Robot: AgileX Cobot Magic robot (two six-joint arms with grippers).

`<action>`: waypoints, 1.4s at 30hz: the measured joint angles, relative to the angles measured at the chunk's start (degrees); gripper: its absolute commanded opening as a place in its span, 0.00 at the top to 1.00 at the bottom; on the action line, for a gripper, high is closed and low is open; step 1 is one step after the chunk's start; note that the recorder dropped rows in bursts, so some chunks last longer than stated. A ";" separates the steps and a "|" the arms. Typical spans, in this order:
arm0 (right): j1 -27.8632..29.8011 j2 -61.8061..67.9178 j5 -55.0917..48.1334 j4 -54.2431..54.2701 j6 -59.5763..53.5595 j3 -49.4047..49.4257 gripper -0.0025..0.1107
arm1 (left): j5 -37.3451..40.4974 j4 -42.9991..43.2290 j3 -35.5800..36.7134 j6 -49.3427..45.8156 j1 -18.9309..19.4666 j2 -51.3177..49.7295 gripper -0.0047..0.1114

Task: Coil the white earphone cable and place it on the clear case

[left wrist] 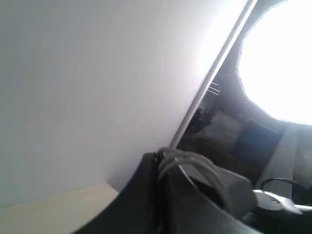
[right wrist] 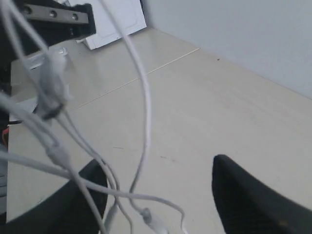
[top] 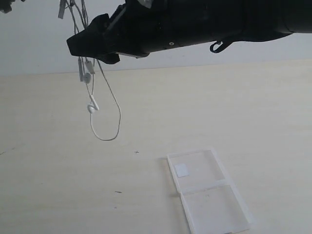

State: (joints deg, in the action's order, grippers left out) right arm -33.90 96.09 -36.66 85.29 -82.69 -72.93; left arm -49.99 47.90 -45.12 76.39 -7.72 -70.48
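Here, nearest the right wrist camera, the two black fingers [right wrist: 258, 200] of the right gripper [right wrist: 156, 163] stand spread wide and clamp nothing. The thin white earphone cable [right wrist: 145, 112] hangs in the gap between them. One strand drops down the middle of the gap, and several more cross in front of the other finger; I cannot tell whether they touch it. The cable is a loose tangle of strands, not a neat coil. The wires run at different angles and overlap, with small white lumps along them that are too blurred to name. A little beyond, the strands pass a black housing with a silver screwed rail [right wrist: 53, 17], and past that lies the pale cream tabletop [right wrist: 219, 97]. In the exterior view the cable dangles in the air just off the tip of the long black right arm [top: 195, 24]. Two small white earbuds [top: 92, 106] hang one above the other, and a single long loop sags below them as the lowest part. The cable's upper end leaves the picture, so the place where it is held is hidden. The left gripper [left wrist: 160, 165] shows only as a dark blur in its own wrist view. Its fingers are pressed together, and whether anything sits between them cannot be made out. The flat rectangular clear case of transparent plastic [top: 214, 207] lies on the tabletop, well apart from the hanging cable. Its two halves are laid open, with a small white square sticker [top: 182, 169] in one of them.
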 measured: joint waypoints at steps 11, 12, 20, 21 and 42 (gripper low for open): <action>0.00 1.79 -0.86 7.02 -4.70 0.00 0.98 | -2.54 1.00 0.00 1.90 0.00 0.00 0.96; 0.00 1.79 -0.86 7.02 -4.79 0.00 0.98 | -2.54 1.10 0.00 1.90 0.00 0.00 0.96; 0.00 1.65 0.34 2.38 -3.66 0.00 0.98 | 2.02 3.04 0.00 1.99 0.00 0.00 0.96; 0.00 1.33 0.91 0.51 -2.68 0.00 0.98 | 3.10 3.47 0.00 1.99 0.00 0.00 0.96; -0.36 -14.18 2.11 -56.15 37.95 0.00 0.98 | 21.20 20.58 0.00 5.36 -0.22 0.00 0.96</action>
State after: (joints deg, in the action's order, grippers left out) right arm -34.26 81.90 -34.55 29.14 -44.74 -72.93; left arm -28.79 68.49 -45.12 81.75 -7.94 -70.48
